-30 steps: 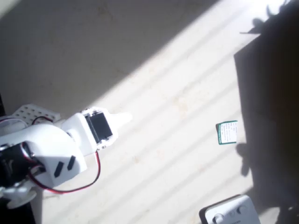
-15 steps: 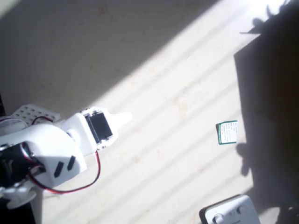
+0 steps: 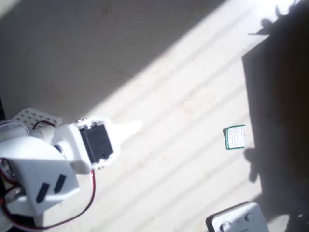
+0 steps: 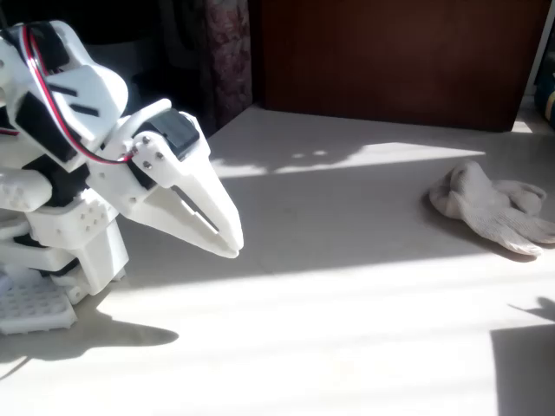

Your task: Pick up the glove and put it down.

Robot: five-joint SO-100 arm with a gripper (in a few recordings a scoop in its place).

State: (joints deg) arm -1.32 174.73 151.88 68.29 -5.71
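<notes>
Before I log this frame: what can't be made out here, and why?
- Small card, overhead view: its print is too small and washed out by glare to read.
- White box, overhead view: cut off by the bottom edge, so its full shape is unknown.
- Glove, fixed view: lies crumpled, so its finger count and underside are hidden; its tip reaches the right edge.
- Tool, fixed view: fingertips appear together; any slight gap is unclear.
</notes>
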